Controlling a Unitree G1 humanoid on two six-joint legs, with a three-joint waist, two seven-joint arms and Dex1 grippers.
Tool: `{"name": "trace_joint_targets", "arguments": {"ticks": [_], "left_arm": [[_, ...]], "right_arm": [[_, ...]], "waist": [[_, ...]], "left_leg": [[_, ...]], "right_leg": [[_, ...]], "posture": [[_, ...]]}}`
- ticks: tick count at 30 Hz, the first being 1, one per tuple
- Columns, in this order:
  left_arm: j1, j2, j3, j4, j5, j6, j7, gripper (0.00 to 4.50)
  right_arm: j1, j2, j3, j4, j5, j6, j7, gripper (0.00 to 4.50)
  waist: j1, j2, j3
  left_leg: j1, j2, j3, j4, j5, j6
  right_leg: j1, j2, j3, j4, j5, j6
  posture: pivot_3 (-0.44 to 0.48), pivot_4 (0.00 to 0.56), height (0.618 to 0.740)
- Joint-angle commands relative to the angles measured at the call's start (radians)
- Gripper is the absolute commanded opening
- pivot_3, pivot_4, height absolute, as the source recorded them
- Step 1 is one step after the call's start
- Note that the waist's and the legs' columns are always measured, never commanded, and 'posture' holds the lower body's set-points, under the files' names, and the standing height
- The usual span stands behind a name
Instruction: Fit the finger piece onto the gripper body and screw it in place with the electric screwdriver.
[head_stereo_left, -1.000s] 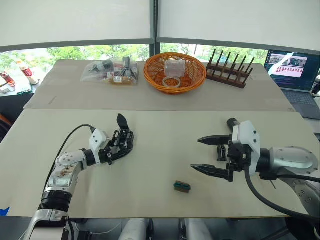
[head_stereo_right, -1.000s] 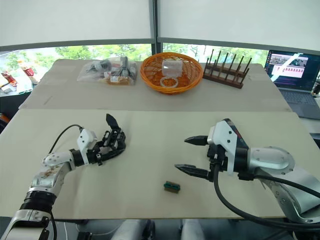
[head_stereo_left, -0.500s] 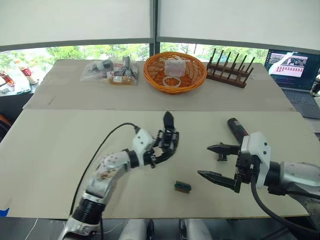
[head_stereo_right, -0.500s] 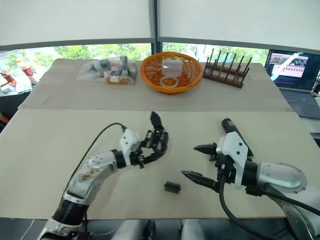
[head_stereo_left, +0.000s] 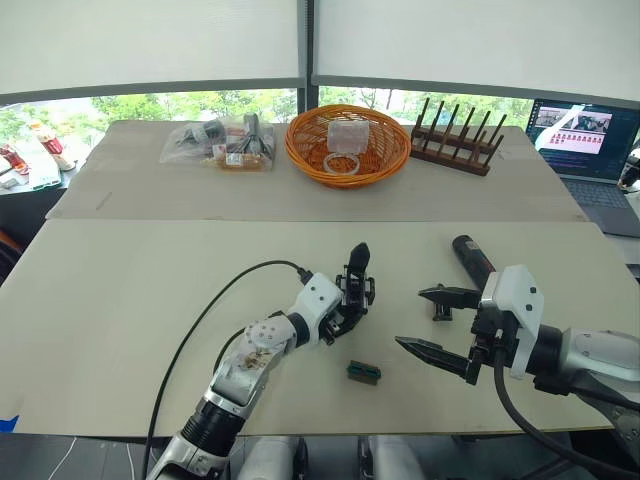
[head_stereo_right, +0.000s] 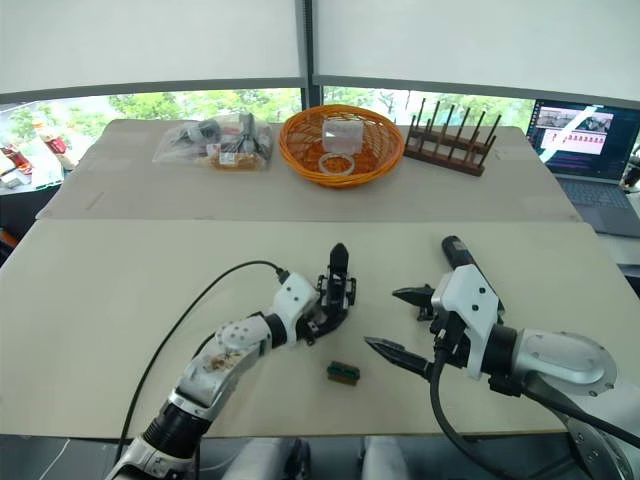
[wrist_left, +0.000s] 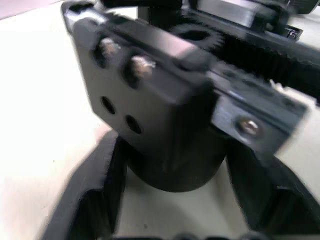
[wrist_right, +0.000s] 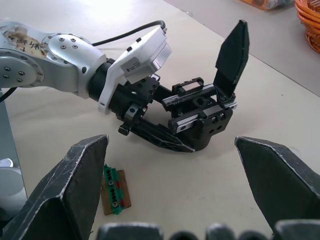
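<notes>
Left gripper (head_stereo_right: 322, 318) clamps gripper body (wrist_right: 200, 120) at table centre, its finger pointing up. Right gripper (head_stereo_left: 440, 325) spread wide, empty. Finger piece (head_stereo_left: 441, 309) beside electric screwdriver (head_stereo_left: 472, 260), near right gripper.

Two end effectors: the left end effector (head_stereo_left: 345, 305) closed around one gripper body (wrist_right: 202, 117), the right end effector (head_stereo_left: 432, 320) with fingers spread wide. One electric screwdriver (head_stereo_left: 472, 260) at about 1 o'clock from the right one. One finger piece (head_stereo_left: 441, 312) beside the screwdriver. One small green-and-brown block (head_stereo_left: 364, 373) near 6 o'clock on the worktop (head_stereo_left: 120, 300). One orange basket (head_stereo_left: 347, 143) at 12 o'clock. One wooden rack (head_stereo_left: 455, 140), one laptop (head_stereo_left: 592, 150) and one pile of clear bags (head_stereo_left: 222, 143) far back.
</notes>
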Motion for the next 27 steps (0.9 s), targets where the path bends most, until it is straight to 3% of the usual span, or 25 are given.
{"name": "trace_joint_targets", "arguments": {"ticks": [1, 4, 9, 12, 15, 18, 22, 27], "left_arm": [[0.047, 0.054, 0.026, -0.055, -0.029, 0.002, -0.049, 4.45], [0.095, 0.138, 0.054, -0.107, -0.056, 0.024, -0.103, 4.45], [0.161, 0.399, 0.188, -0.24, -0.198, 0.072, -0.324, 4.45], [0.148, 0.581, 0.321, -0.281, -0.371, 0.062, -0.573, 4.45], [0.027, 0.69, 0.418, -0.284, -0.569, 0.172, -0.708, 4.45], [-0.072, 0.724, 0.431, -0.293, -0.667, 0.245, -0.746, 4.45], [-0.195, 0.723, 0.408, -0.325, -0.73, 0.269, -0.777, 4.45], [-0.279, 0.689, 0.347, -0.324, -0.71, 0.263, -0.771, 4.45]], "right_arm": [[-0.016, -0.011, -0.027, -0.01, 0.008, -0.008, 0.002, 4.5], [-0.022, -0.026, -0.041, -0.001, 0.016, 0.002, 0.011, 4.5], [-0.049, -0.161, -0.186, 0.041, 0.172, 0.146, 0.057, 4.5], [-0.196, -0.303, -0.18, 0.176, 0.38, 0.386, -0.033, 4.5], [-0.448, -0.389, -0.031, 0.373, 0.585, 0.624, -0.188, 4.5], [-0.647, -0.368, 0.095, 0.53, 0.674, 0.781, -0.311, 4.5], [-0.901, -0.28, 0.363, 0.866, 0.764, 0.897, -0.52, 4.5], [-1.024, -0.19, 0.555, 1.037, 0.765, 0.897, -0.684, 4.5]], "waist": [[0.0, 0.0, 0.0], [-0.003, 0.001, -0.001], [-0.012, 0.002, -0.001], [-0.016, 0.003, 0.001], [-0.014, 0.003, 0.002], [-0.008, 0.003, 0.002], [-0.026, 0.0, 0.003], [-0.027, 0.0, 0.003]], "left_leg": [[0.0, 0.0, 0.0, 0.0, 0.0, 0.0], [0.002, 0.001, 0.0, 0.0, 0.0, -0.001], [0.002, 0.002, 0.001, -0.001, 0.0, -0.001], [0.002, 0.003, 0.001, -0.001, 0.001, -0.002], [0.001, 0.003, 0.001, -0.001, 0.002, -0.004], [0.001, 0.003, 0.001, -0.002, 0.001, -0.003], [-0.002, 0.0, 0.004, -0.002, 0.005, -0.008], [-0.004, -0.002, 0.007, -0.002, 0.004, -0.006]], "right_leg": [[0.0, -0.001, 0.0, 0.0, 0.0, 0.0], [0.001, -0.001, 0.001, 0.0, 0.0, -0.001], [0.0, 0.0, 0.001, 0.001, -0.001, -0.002], [0.0, -0.001, -0.001, 0.001, -0.004, -0.006], [-0.003, -0.004, -0.002, -0.001, -0.004, -0.009], [-0.002, -0.004, -0.003, -0.002, -0.005, -0.009], [-0.002, -0.002, -0.001, -0.001, -0.004, -0.008], [-0.004, 0.0, -0.002, -0.002, -0.001, -0.001]], "posture": [[0.0, 0.15, 0.74], [0.0, 0.15, 0.74], [0.0, 0.15, 0.74], [0.0, 0.15, 0.74], [0.0, 0.15, 0.74], [0.0, 0.15, 0.74], [0.0, 0.15, 0.74], [0.0, 0.15, 0.74]]}}
